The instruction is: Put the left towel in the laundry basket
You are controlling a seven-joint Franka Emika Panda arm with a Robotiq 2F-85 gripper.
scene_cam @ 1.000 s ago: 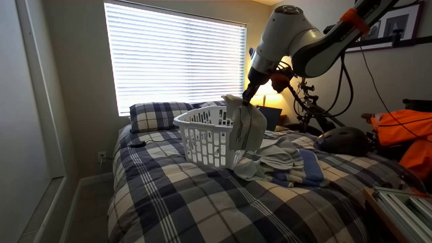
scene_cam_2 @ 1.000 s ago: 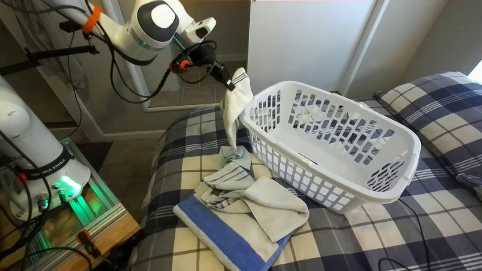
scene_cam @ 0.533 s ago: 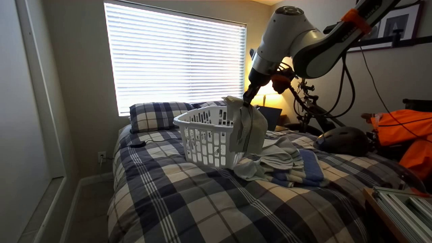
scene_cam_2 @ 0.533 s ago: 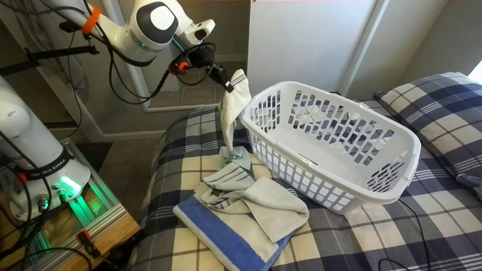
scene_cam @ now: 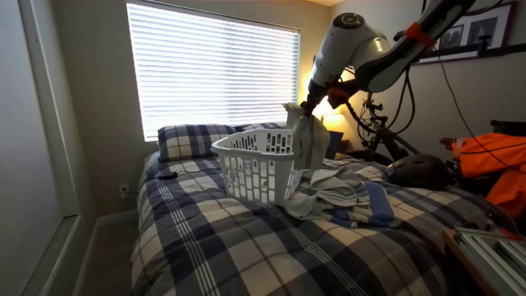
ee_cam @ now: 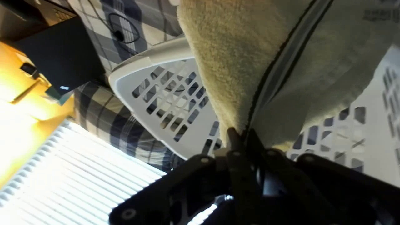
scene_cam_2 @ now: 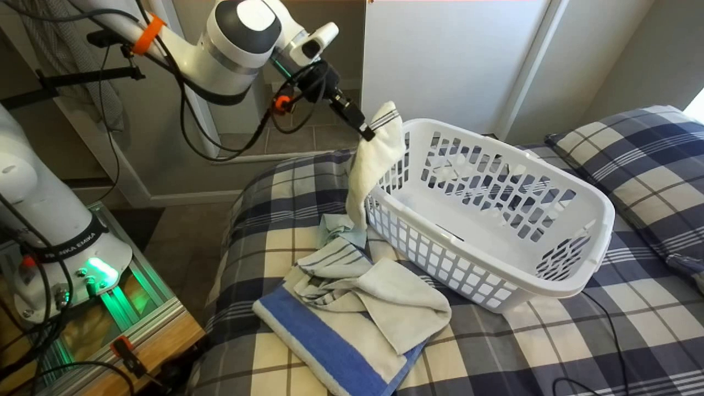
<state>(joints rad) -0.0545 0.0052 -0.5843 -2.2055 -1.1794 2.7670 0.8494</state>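
Note:
A cream towel with dark stripes (scene_cam_2: pixel 378 159) hangs from my gripper (scene_cam_2: pixel 367 133), which is shut on it. The towel also shows in an exterior view (scene_cam: pixel 311 142) and in the wrist view (ee_cam: pixel 243 59), where the fingertips (ee_cam: pixel 242 132) pinch it. The white laundry basket (scene_cam_2: pixel 478 274) stands on the bed with nothing seen inside it. The towel hangs at the basket's corner nearest the arm, its lower end in front of the rim and outside the wall. Whether it touches the rim is unclear. The basket's slotted wall (ee_cam: pixel 162 67) shows behind the towel in the wrist view.
A pile of other towels lies beside the basket: a grey-white one (scene_cam_2: pixel 407 308), a pale green one (scene_cam_2: pixel 344 228) and a blue-striped one (scene_cam_2: pixel 330 341). A pillow (scene_cam_2: pixel 632 159) lies beyond the basket. A black helmet (scene_cam: pixel 417 172) and a cable (scene_cam_2: pixel 613 335) are on the bed.
My gripper has risen a little and carried the towel toward the basket, so it now overlaps the basket's corner in view. The basket and the towel pile have not moved.

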